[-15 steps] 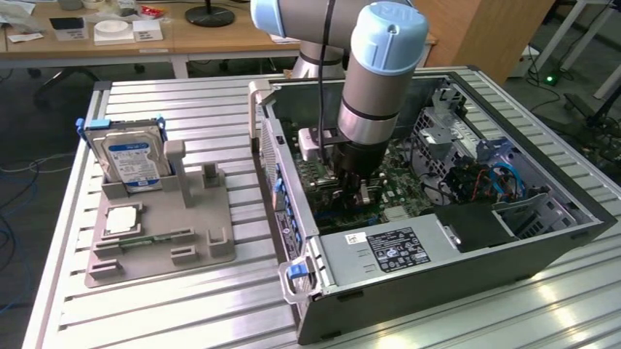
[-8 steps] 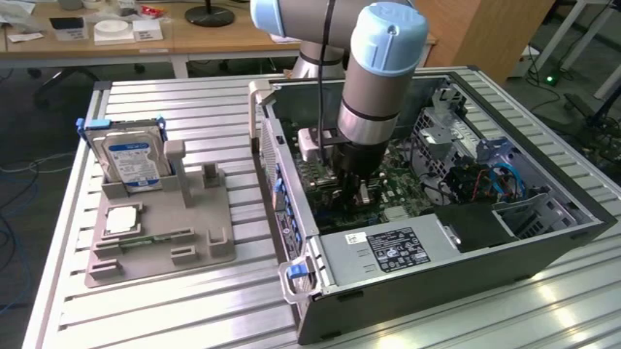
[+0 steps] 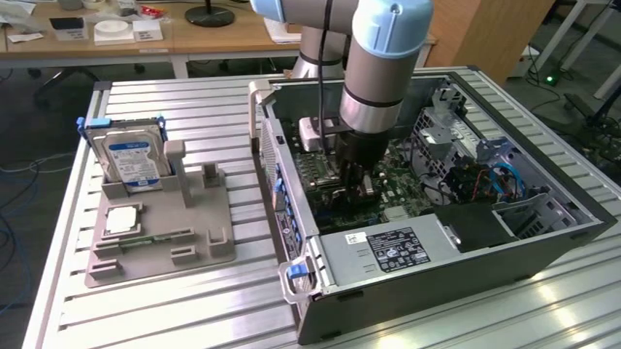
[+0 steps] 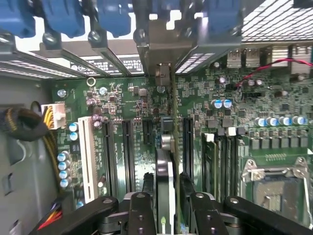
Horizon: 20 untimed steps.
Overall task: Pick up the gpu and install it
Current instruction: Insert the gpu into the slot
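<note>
Wrist view: gpu (image 4: 165,171) upright on motherboard (image 4: 274,63), inside case (image 3: 543,240).

I note a slatted metal desk (image 3: 194,305), wooden tables (image 3: 194,40) behind, dark carpet floor (image 3: 39,116), cables (image 3: 10,240) trailing.

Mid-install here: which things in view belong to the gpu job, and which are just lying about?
In the job:
thin dark gpu card, edge-on between the fingers
gripper
green motherboard in the open black computer case

Lying about:
blue-labelled silver hard drive
small square silver CPU chip
grey parts stand
</note>
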Motion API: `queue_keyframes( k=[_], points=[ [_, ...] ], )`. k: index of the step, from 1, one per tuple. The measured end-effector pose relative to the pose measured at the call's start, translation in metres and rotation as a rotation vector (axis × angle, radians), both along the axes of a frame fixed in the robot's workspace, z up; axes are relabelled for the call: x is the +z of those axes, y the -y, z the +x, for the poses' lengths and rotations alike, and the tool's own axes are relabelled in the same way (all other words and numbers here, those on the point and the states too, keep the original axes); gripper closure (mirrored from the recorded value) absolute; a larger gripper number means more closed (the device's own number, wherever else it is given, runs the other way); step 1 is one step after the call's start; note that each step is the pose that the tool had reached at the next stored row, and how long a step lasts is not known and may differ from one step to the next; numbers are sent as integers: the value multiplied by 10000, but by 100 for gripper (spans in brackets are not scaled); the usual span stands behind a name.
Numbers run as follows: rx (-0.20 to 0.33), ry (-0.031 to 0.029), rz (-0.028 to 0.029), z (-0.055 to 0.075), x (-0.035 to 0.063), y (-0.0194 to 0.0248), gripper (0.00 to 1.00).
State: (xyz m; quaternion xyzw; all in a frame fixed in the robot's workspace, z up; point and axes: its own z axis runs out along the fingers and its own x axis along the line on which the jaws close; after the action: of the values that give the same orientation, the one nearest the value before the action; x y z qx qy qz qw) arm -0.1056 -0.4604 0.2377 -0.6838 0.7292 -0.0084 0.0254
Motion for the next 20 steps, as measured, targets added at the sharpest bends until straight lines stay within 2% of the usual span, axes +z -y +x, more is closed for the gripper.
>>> queue_keyframes(
  k=[4,9,13,15,17,19,20],
  points=[
    [1,93,-1,0,118,-2,65],
    [1,175,-1,-1,236,-4,65],
    [2,283,-1,-2,302,-4,65],
    [2,291,1,-2,304,-5,67],
    [0,291,1,-3,304,-5,80],
    [0,291,0,-3,304,-5,80],
    [1,291,0,-3,304,-5,85]
  ],
)
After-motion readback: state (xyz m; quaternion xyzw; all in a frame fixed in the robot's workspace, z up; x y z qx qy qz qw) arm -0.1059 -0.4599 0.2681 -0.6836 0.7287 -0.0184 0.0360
